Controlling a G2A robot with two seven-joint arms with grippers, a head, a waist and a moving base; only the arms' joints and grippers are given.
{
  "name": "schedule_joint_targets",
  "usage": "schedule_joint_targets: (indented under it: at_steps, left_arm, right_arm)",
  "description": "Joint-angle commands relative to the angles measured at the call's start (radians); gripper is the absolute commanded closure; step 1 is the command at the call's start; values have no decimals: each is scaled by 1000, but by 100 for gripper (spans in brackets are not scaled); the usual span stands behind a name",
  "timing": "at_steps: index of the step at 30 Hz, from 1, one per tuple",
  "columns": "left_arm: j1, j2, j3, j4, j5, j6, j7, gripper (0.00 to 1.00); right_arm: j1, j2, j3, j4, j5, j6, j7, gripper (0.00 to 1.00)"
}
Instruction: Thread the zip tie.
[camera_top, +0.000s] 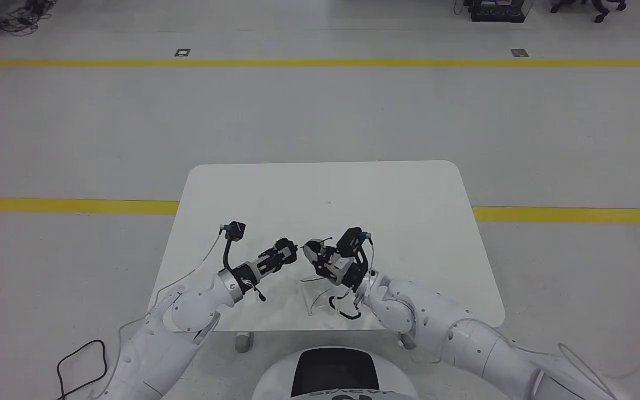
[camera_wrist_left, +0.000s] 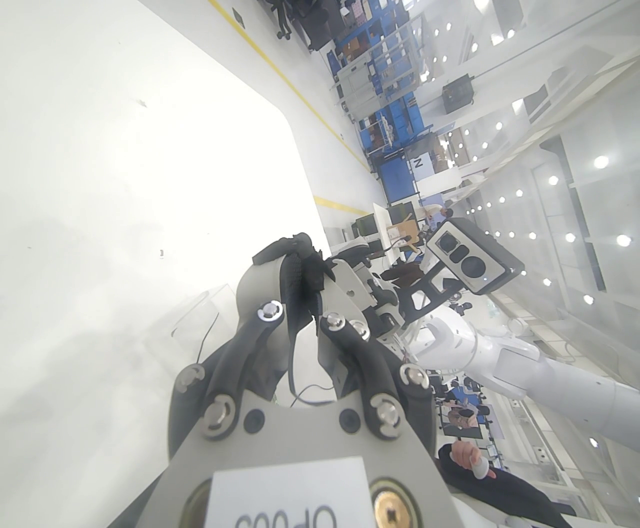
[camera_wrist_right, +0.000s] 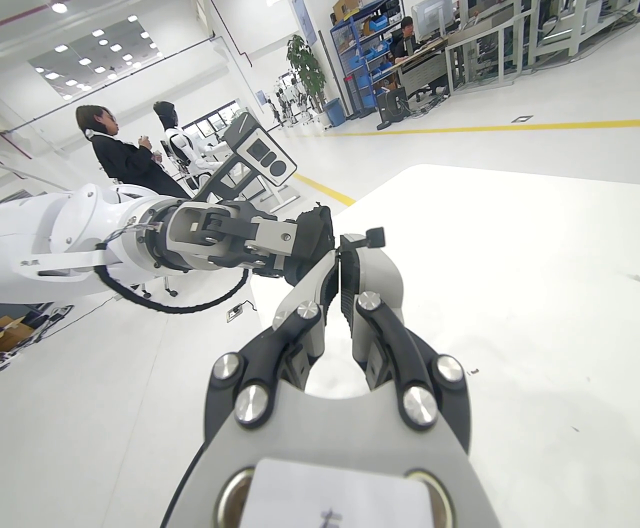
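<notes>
Looking down from the top view, where do the arms meet?

Over the near middle of the desk (camera_top: 400, 195), raised off it. The left end effector (camera_top: 288, 248) and right end effector (camera_top: 318, 256) sit tip to tip, nearly touching. I'd guess that is so one end can be fed into the other.

And the left wrist view?

Its pads are pressed together. A thin black strand, likely the tail of the zip tie (camera_wrist_left: 292, 360), trails back from between them. A clear plastic piece (camera_wrist_left: 200, 307) lies on the desk below.

The right wrist view?

The right end effector (camera_wrist_right: 342, 255) is clenched on the zip tie (camera_wrist_right: 374, 237), with the square head poking past its fingertips, free to take the tail. The left one waits just beside it. Threading looks not yet done.
</notes>
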Motion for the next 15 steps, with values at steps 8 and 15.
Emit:
schedule_joint_targets:
  at_steps: [8, 15]
  left_arm:
    - [0, 0, 0, 0, 0, 0, 0, 100]
    - [0, 0, 0, 0, 0, 0, 0, 100]
  right_arm:
    - [4, -3, -3, 7, 2, 0, -8, 100]
    - [9, -6, -8, 10, 3, 0, -9, 100]
